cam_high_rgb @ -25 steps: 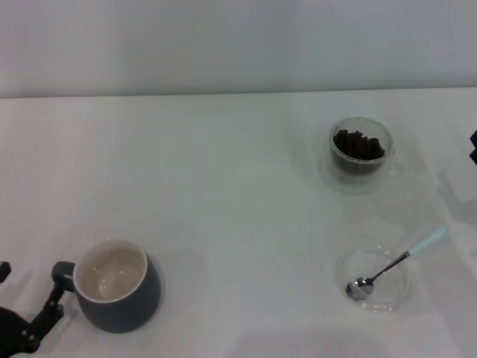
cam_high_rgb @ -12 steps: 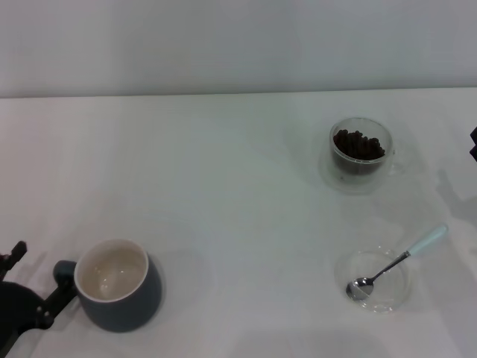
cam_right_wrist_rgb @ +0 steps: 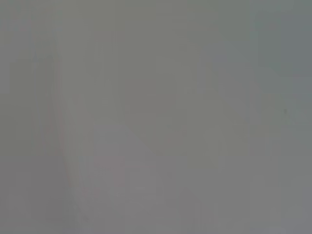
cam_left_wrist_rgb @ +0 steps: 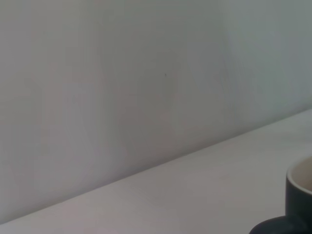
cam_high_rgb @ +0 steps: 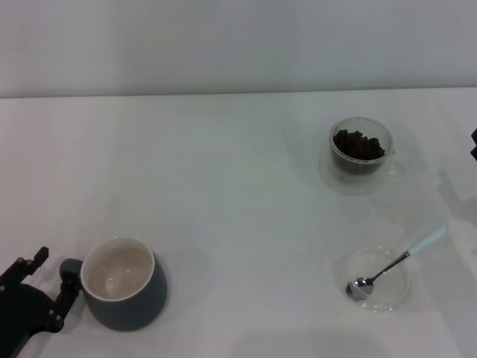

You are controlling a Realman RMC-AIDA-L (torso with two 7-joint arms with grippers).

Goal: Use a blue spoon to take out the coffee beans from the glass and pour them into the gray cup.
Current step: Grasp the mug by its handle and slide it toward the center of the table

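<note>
The gray cup (cam_high_rgb: pixel 123 287) stands at the near left of the table with nothing in its cream inside, and its rim (cam_left_wrist_rgb: pixel 298 191) shows in the left wrist view. My left gripper (cam_high_rgb: pixel 48 282) is open right beside the cup's handle (cam_high_rgb: pixel 71 268), one finger close against it. The glass (cam_high_rgb: pixel 361 155) with the coffee beans (cam_high_rgb: pixel 358 144) stands at the far right. The blue spoon (cam_high_rgb: pixel 402 259) lies with its metal bowl in a shallow clear dish. Only a dark sliver of my right gripper (cam_high_rgb: pixel 474 145) shows at the right edge.
The shallow clear dish (cam_high_rgb: pixel 387 298) sits at the near right, in front of the glass. A pale wall (cam_high_rgb: pixel 238 45) runs along the table's far edge. The right wrist view shows only a plain grey surface.
My left gripper has moved in from the lower left corner toward the gray cup's handle. The cup has shifted slightly to the right. The spoon, dish and glass have not moved.
</note>
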